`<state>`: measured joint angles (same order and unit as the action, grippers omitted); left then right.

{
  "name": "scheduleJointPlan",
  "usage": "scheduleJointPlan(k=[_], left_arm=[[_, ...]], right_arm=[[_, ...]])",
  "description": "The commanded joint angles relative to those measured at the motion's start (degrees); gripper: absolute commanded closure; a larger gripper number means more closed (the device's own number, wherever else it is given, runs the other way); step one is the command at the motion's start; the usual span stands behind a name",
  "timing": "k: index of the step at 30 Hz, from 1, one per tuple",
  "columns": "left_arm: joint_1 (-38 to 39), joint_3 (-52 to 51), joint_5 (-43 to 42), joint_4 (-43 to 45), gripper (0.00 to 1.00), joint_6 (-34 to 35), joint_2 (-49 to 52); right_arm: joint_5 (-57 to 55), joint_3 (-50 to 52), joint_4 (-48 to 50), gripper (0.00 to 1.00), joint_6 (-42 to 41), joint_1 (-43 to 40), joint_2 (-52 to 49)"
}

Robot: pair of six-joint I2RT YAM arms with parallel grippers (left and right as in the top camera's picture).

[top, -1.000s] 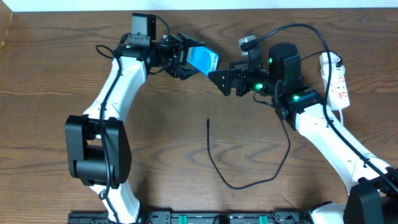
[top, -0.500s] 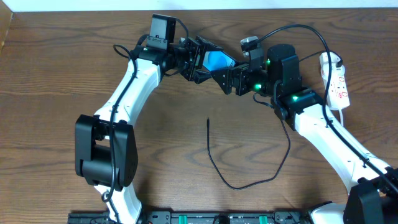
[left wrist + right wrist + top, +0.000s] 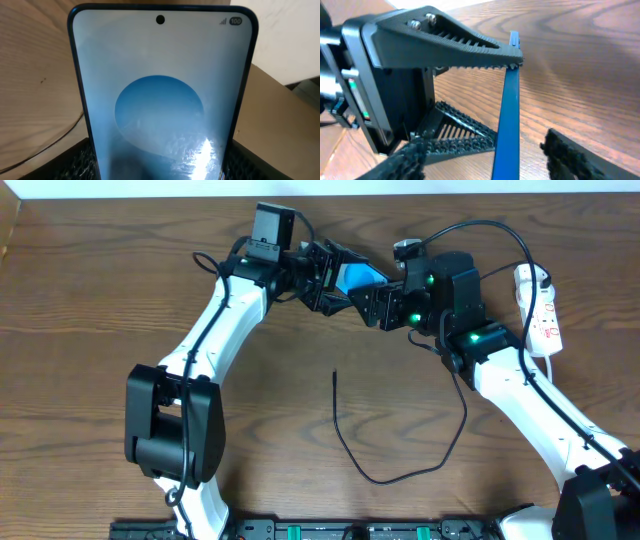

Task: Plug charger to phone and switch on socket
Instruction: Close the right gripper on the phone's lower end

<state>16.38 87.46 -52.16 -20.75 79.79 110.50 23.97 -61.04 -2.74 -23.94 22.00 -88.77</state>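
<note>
My left gripper (image 3: 325,277) is shut on the phone (image 3: 358,277) and holds it tilted above the table at the back middle. In the left wrist view the phone (image 3: 160,100) fills the frame, its blue-circle screen lit. My right gripper (image 3: 377,306) is open, right against the phone's far end. In the right wrist view the phone shows edge-on as a blue bar (image 3: 509,110) between my open right fingers (image 3: 485,148), with gaps on both sides. The black charger cable (image 3: 400,475) lies looped on the table, its plug tip (image 3: 334,376) free. Its adapter is hidden. The socket (image 3: 543,308) lies at the right.
The socket's white cord (image 3: 527,275) runs from its near end. A black arm cable (image 3: 500,230) arcs over the right arm. The left gripper's toothed fingers (image 3: 455,45) show close ahead in the right wrist view.
My left arm has carried the phone to the right, until it sits between my right gripper's fingers. The right arm has barely moved. The charger cable lies as before.
</note>
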Motion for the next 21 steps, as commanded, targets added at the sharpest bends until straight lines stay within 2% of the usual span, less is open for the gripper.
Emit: scheduleJointPlan(k=[1,7,11,16,19,21], left_arm=[[0.85,0.52,-1.11,0.39,0.93,1.66,-2.34],[0.85,0.52,-1.11,0.55,0.93,1.99,-2.34],[0.85,0.52,-1.14,0.52,0.93,2.01,-2.34],[0.85,0.52,-1.14,0.55,0.93,2.01,-2.34],[0.85,0.52,-1.14,0.55,0.93,2.01,-2.34],[0.85,0.52,-1.14,0.55,0.93,1.99,-2.34]], right_arm=[[-1.60,-1.01,-0.22,0.30,-1.01,0.24,-0.50],[-1.64,-1.01,-0.28,0.38,-0.98,0.24,-0.50],[-2.03,-1.01,-0.28,0.52,-0.90,0.24,-0.52],[-2.05,-1.01,-0.28,0.57,-0.90,0.24,-0.57],[-2.03,-0.98,-0.26,0.66,-0.90,0.24,-0.98],[-1.99,-1.01,-0.24,0.69,-0.90,0.24,-1.51]])
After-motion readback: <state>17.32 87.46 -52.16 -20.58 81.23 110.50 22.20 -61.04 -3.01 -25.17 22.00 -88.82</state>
